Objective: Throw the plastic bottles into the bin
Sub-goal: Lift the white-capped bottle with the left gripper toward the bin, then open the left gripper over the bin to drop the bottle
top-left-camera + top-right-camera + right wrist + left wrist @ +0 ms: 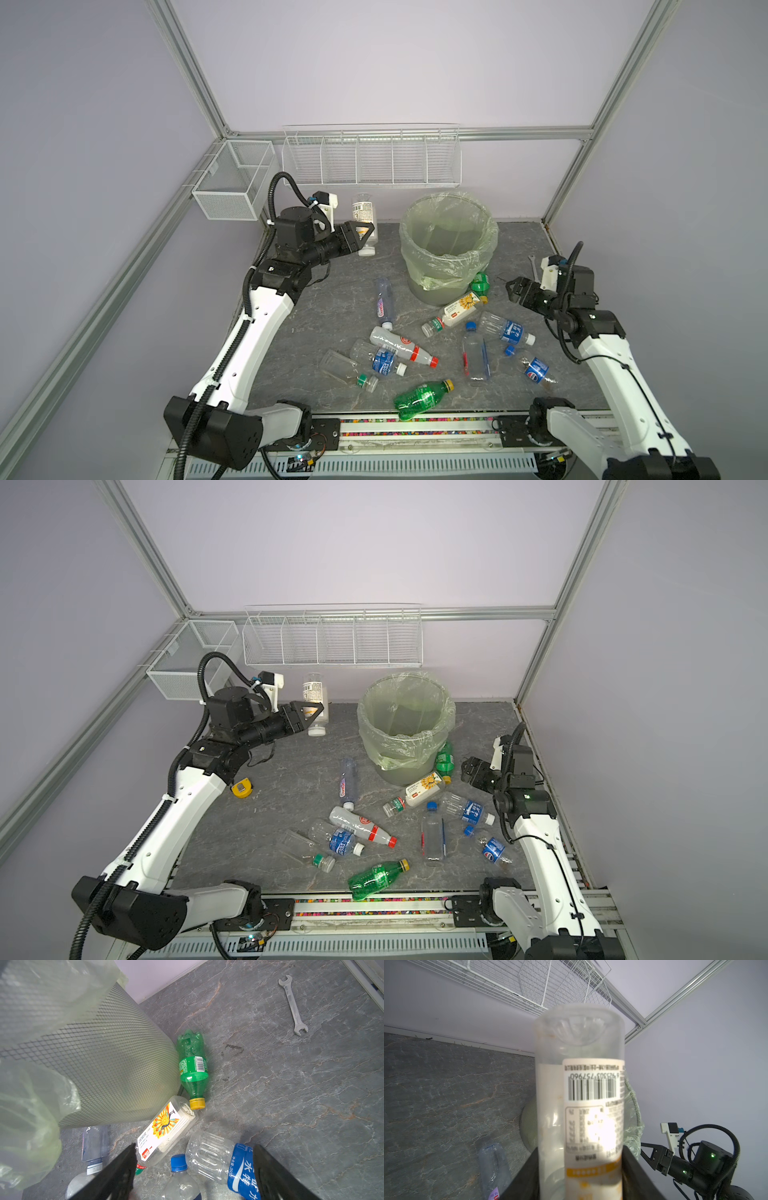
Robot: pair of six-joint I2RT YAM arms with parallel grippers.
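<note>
The left claw [365,233] is squeezed tight on a clear bottle with a white and orange label [362,211]. The bottle is cap down, up in the air, left of the bin [428,266]. More bottles [402,347] lie on the grey table [332,299]. The right claw [512,289] is wide apart and holds nothing.

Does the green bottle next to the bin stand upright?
No, the green bottle lies flat on its side, close beside the lower wall of the bin.
</note>
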